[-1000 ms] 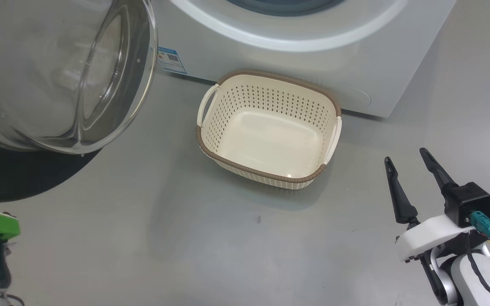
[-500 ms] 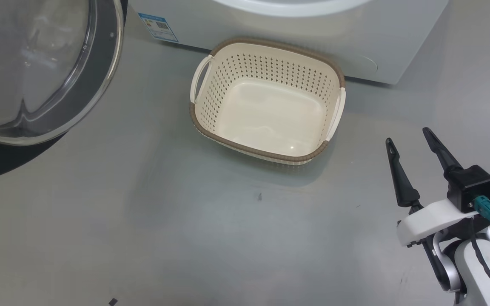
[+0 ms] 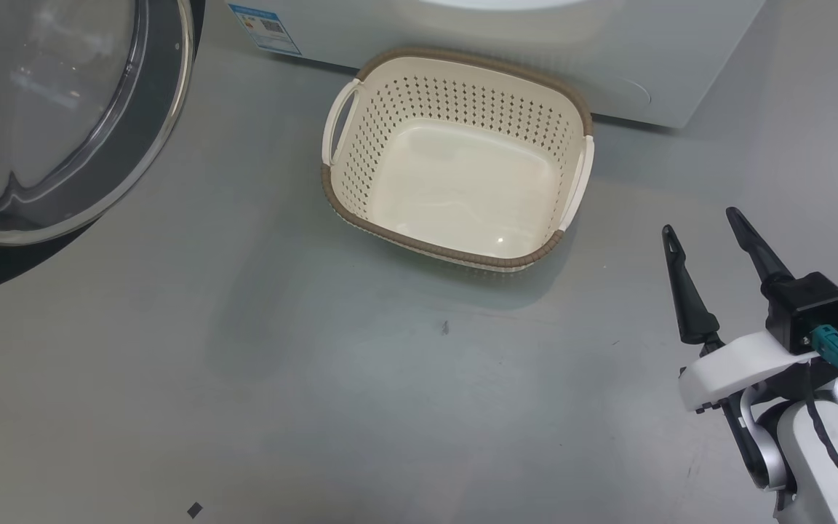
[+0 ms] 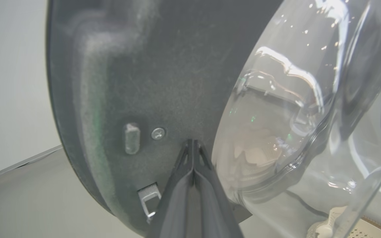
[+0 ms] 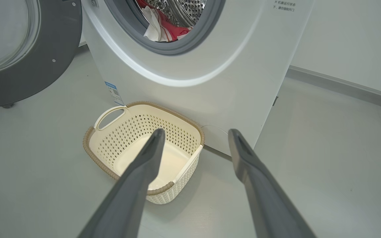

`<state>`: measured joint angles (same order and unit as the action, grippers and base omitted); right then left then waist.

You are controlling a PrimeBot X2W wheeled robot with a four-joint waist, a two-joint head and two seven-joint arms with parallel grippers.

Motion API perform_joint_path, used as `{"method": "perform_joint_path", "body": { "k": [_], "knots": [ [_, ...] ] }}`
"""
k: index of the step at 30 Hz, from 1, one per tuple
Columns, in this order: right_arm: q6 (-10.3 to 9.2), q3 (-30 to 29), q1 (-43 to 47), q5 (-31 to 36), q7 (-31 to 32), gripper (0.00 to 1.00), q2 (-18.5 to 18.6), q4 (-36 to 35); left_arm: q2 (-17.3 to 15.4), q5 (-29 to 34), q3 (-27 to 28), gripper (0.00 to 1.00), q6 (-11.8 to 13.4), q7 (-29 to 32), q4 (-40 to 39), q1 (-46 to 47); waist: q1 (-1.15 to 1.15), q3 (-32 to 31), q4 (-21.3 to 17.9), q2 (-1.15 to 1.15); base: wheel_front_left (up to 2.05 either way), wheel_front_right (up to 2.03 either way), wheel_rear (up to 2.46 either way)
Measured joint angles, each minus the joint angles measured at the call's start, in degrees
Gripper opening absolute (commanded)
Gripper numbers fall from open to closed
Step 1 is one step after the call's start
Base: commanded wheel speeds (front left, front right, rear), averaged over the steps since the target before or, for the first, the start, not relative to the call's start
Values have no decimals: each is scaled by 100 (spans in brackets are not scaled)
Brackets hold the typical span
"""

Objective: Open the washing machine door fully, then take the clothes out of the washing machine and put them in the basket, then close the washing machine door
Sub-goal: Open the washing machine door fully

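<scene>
Left fingers [image 4: 185, 188] closed tip to tip, set against the dark inner face of the door [image 4: 127, 66], probably nudging it wider. Red clothes [image 5: 172, 29] lie in the washing machine [image 5: 210, 82]. Basket [image 3: 455, 256] on floor below, empty. Right fingers [image 3: 684, 295] spread, empty, low beside it.

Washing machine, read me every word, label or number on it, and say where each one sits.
The blue label low on the washing machine front: print too small to read.
The grey print at the front's top corner: two lines of Chinese characters, too blurred to read.
</scene>
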<state>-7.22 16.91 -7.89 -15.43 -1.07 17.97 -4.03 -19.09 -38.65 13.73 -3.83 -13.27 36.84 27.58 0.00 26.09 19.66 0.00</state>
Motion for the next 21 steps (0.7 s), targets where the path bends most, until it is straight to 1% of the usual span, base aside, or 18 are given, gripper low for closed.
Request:
{"method": "perform_joint_path", "body": {
  "k": [8,12,15,21],
  "knots": [
    [0,-21,-12,-5,-90,100,-97,116,-1,167,-207,0,-58,-48,182,8,0,-191,-19,0,0,0,0],
    [0,-19,-12,-24,-201,100,-199,243,88,269,-383,0,-109,-51,199,7,0,-343,-28,0,0,0,0],
    [0,-15,-12,-66,-313,100,-272,315,172,414,-482,0,-149,-96,167,0,0,-483,-41,0,0,0,0],
    [0,-44,-3,-221,-541,100,-398,499,207,659,-730,0,-209,-101,-68,-127,0,-827,-95,0,0,0,0]
  ]
}}
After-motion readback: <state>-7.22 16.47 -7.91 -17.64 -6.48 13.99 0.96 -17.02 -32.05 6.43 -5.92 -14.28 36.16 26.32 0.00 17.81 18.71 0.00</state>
